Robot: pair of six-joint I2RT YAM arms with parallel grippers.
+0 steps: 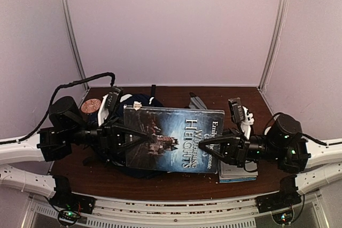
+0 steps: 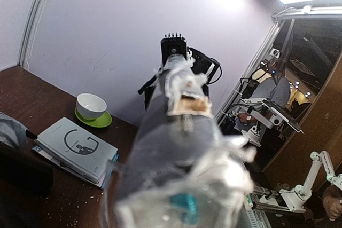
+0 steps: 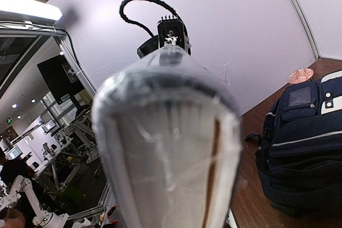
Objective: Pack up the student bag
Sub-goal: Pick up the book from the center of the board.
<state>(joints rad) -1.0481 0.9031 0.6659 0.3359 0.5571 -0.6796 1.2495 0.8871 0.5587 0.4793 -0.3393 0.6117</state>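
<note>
Two claws at the book: my left claw is opening to let go and my right claw pinches one end, partway shut, just above the bag. Loading step, I reckon; next: take my left claw to the bag.

Robotics lab: more robot arms beyond the white booth.

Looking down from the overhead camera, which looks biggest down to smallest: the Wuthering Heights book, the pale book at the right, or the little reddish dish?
1. Wuthering Heights book, by far, though it is held up nearer the camera.
2. Pale book, partly hidden under the right arm.
3. Reddish dish, also partly hidden.
</note>
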